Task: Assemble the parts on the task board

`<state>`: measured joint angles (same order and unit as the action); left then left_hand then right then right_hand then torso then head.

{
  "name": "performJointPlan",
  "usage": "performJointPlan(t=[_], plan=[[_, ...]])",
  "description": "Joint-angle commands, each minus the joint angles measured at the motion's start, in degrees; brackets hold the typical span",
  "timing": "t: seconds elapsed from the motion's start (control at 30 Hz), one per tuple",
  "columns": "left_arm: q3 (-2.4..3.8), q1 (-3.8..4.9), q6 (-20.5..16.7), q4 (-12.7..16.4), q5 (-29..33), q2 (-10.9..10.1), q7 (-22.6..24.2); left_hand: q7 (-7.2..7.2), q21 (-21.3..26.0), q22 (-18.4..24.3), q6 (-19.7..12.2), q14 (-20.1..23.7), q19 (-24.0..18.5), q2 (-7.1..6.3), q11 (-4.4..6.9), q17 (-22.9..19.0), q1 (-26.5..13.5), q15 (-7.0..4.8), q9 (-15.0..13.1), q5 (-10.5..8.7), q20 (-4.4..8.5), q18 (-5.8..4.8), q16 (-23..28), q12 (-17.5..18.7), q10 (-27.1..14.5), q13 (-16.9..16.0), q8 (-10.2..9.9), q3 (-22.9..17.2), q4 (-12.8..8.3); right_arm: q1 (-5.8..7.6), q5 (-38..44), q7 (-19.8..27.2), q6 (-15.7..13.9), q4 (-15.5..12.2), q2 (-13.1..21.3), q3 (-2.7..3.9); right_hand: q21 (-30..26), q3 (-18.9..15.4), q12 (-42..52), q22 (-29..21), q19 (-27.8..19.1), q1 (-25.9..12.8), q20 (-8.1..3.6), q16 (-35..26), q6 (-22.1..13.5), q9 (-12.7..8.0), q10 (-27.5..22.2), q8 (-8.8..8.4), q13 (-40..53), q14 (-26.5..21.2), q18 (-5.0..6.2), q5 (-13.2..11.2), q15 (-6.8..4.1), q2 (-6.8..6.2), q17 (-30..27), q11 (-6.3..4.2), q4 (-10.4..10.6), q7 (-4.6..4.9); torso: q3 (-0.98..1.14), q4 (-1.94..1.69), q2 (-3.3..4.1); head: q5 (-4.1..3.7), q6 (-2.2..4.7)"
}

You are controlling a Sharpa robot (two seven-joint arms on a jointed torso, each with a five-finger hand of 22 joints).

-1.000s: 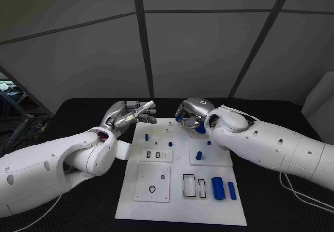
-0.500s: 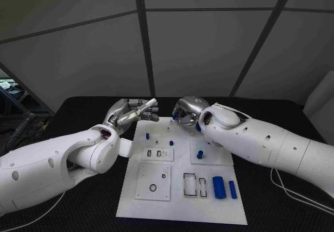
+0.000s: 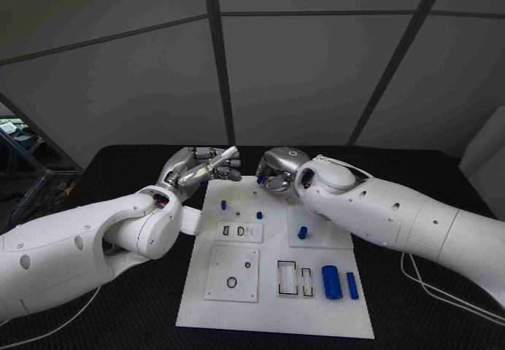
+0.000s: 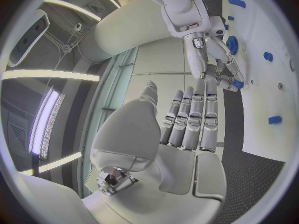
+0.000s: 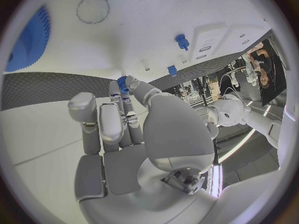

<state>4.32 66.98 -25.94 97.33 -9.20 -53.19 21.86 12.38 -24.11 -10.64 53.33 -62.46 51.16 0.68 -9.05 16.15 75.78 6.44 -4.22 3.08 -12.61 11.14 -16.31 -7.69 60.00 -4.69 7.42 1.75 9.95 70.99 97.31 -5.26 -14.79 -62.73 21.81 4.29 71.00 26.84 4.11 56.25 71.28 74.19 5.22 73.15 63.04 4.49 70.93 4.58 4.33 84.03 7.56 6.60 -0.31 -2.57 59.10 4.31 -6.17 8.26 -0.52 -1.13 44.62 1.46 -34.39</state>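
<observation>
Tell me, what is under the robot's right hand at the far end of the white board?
The right hand pinches a small blue piece in its fingertips above the white board. A blue toothed wheel lies nearby. The board directly beneath the hand is covered, so I cannot tell more.

head view: high, looking down over task board (image 3: 276, 292) | wrist views: close behind each hand | shared: board's far end

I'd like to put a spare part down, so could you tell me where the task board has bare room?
The task board is bare along its near edge, below the blue cylinders. Its far end is crowded: both hands, left hand and right hand, hover there.
</observation>
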Motion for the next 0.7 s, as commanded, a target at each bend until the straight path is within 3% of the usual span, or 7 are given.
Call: performJointPlan(t=[0.03,0.6,0.7], plan=[[0.04,0.16,0.14,-0.06,0.02,0.08,0.37,0.36,0.33,0.08,0.21,0.26,-0.37,0.11,-0.38,0.1,-0.57,-0.05,0.08,-0.07,0.05,-0.89,0.27,0.23,0.04,-0.1,-0.23,-0.07,-0.25,0.17,0.22,0.96,1.25,0.52,-0.41,-0.03,0.31,0.0,-0.36,0.1,0.0,-0.22,0.37,0.3,-0.18,0.0,-0.34,-0.24,-0.1,1.3,-1.1,-0.04,0.15,-0.56,0.02,0.17,0.51,0.24,-0.03,0.0,0.02,0.03,0.11],[0.04,0.6,0.44,-0.22,0.03,0.09,0.11,0.4,0.37,0.11,0.21,0.44,-0.5,0.1,-0.41,0.11,-0.61,-0.01,0.09,-0.08,0.01,-0.89,0.3,0.27,0.03,-0.1,-0.28,-0.05,-0.27,0.16,1.07,0.45,3.33,2.56,-1.54,-0.51,0.33,-0.08,-0.51,0.07,-0.22,-0.72,0.49,0.48,-0.57,-0.08,-0.99,-0.58,-0.24,1.27,-1.06,-0.06,0.34,-1.04,0.13,0.35,0.94,0.34,0.0,0.08,0.06,0.25,-0.18],[0.04,0.64,0.48,-0.25,0.03,0.11,0.09,0.4,0.37,0.11,0.21,0.44,-0.5,0.1,-0.41,0.11,-0.61,-0.01,0.09,-0.08,0.01,-0.89,0.3,0.27,0.03,-0.1,-0.28,-0.05,-0.27,0.17,1.14,0.67,3.21,2.65,-1.66,-0.53,-0.34,-0.15,-0.67,-1.1,-1.15,-1.25,0.75,0.1,-1.43,-0.26,-3.78,-0.95,-0.69,1.01,-0.87,-0.15,0.92,-1.76,-0.64,0.88,1.31,0.78,0.02,0.08,0.04,0.25,-0.2]])
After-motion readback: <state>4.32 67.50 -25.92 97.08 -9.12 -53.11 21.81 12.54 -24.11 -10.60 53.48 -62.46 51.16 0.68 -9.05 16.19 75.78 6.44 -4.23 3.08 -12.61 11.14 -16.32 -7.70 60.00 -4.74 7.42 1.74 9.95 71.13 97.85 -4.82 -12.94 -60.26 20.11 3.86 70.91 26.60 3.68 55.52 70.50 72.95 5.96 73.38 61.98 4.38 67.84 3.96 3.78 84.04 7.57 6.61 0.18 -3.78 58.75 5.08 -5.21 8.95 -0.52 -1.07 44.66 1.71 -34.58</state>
